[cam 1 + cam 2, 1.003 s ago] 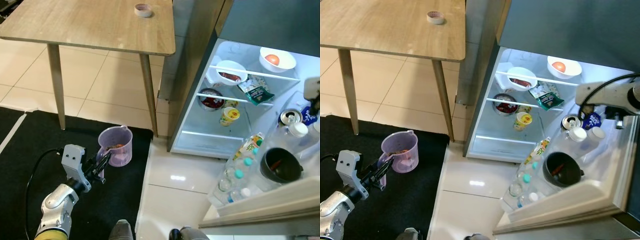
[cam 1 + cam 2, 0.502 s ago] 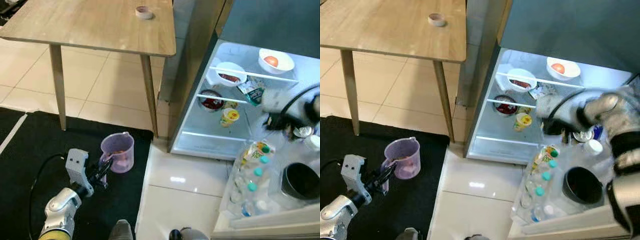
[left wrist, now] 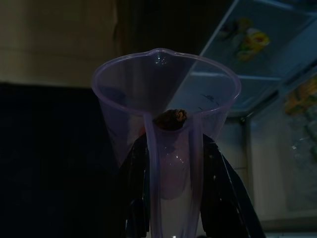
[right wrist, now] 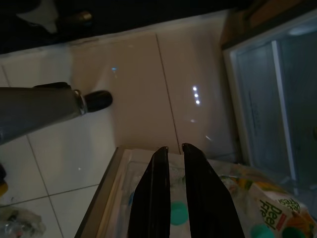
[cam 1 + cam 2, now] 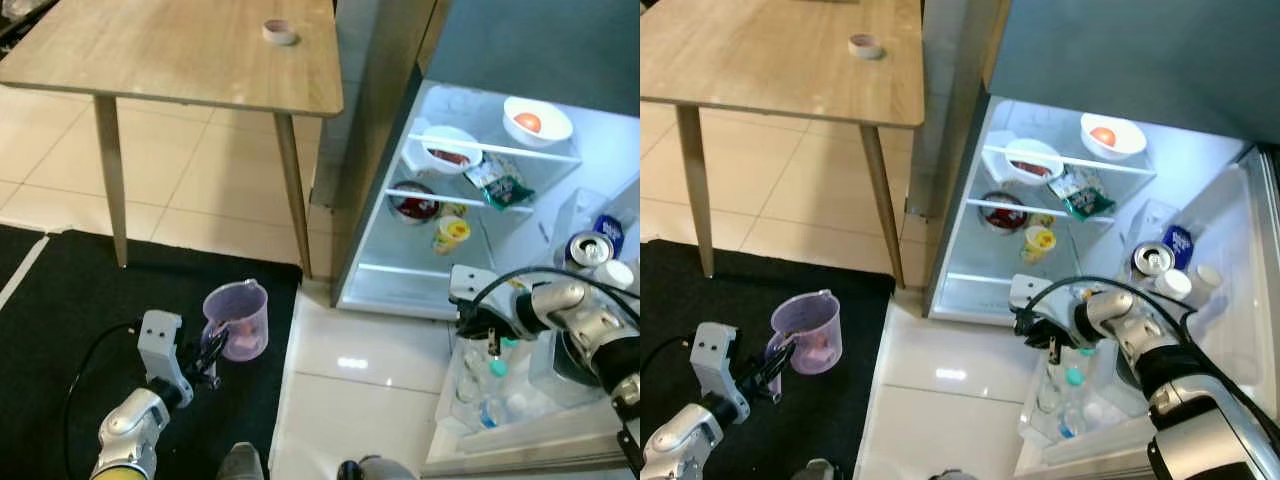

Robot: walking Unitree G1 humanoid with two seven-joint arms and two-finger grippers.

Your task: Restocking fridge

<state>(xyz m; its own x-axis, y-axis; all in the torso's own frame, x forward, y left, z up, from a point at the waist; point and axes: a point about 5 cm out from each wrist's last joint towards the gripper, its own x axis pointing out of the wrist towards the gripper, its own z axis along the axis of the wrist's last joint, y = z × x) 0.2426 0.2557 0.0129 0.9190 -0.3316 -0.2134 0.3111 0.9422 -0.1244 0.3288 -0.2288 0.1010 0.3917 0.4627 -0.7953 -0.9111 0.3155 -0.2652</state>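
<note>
A translucent purple jug [image 5: 237, 318] with some brown bits inside hangs just above the black mat [image 5: 60, 300]. My left gripper [image 5: 207, 352] is shut on its handle; in the left wrist view the handle of the jug [image 3: 166, 99] runs down between the two black fingers [image 3: 136, 198]. The fridge [image 5: 470, 200] stands open, its shelves lit. My right gripper [image 5: 492, 345] is shut, with nothing in it, over the bottles [image 5: 480, 385] in the low door shelf. In the right wrist view its fingertips [image 4: 161, 151] point past a teal cap [image 4: 177, 213] and a juice carton [image 4: 270, 208].
On the fridge shelves sit a white bowl with a red fruit [image 5: 537, 120], a bowl of red food [image 5: 450, 150], a snack packet [image 5: 497, 183], a pot [image 5: 413, 202] and a yellow cup [image 5: 452, 232]. A can [image 5: 587, 248] stands in the door. A wooden table [image 5: 180, 60] bears a tape roll [image 5: 279, 32].
My right arm has swung down and left, from the can in the door to the bottles in the low door shelf. The view has shifted a little. The left gripper keeps the jug.
</note>
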